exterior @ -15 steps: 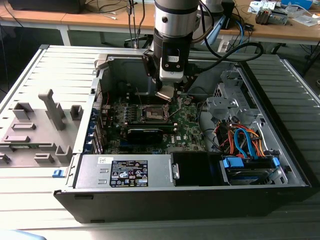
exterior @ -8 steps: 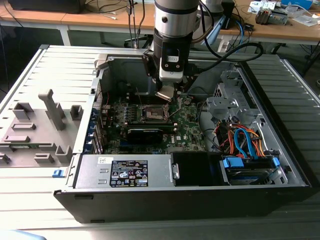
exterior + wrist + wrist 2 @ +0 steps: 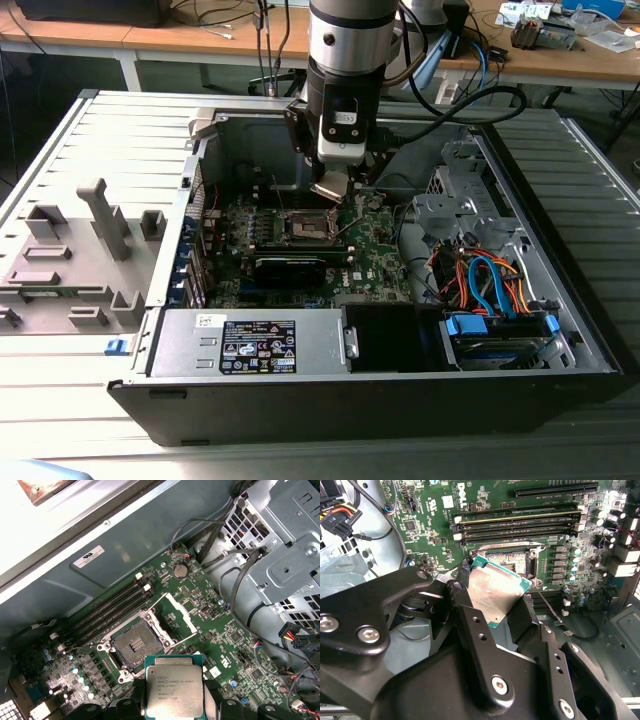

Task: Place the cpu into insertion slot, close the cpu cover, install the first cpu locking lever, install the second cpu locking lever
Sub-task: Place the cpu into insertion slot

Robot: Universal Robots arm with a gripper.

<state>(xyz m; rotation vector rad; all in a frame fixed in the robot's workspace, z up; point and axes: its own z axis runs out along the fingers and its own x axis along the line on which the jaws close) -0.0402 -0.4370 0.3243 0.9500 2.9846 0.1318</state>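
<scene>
My gripper (image 3: 333,188) hangs inside the open computer case, just above the green board (image 3: 380,250). It is shut on the cpu (image 3: 175,692), a flat square chip with a silvery top and green edge, held by two opposite sides between the black fingers (image 3: 462,597). In the second wrist view the cpu (image 3: 495,592) is tilted in front of the insertion slot (image 3: 507,560). The insertion slot (image 3: 134,645) lies bare with its dark centre exposed, a short way off from the chip. The cpu cover (image 3: 186,619) stands swung open beside the slot. A thin locking lever (image 3: 547,605) sticks out, unlatched.
Black memory slots (image 3: 107,612) run along one side of the socket. A power supply (image 3: 250,345) sits at the case front, and a drive bay with blue and orange cables (image 3: 490,290) at the exterior view's right. A grey fixture (image 3: 70,250) lies at the left.
</scene>
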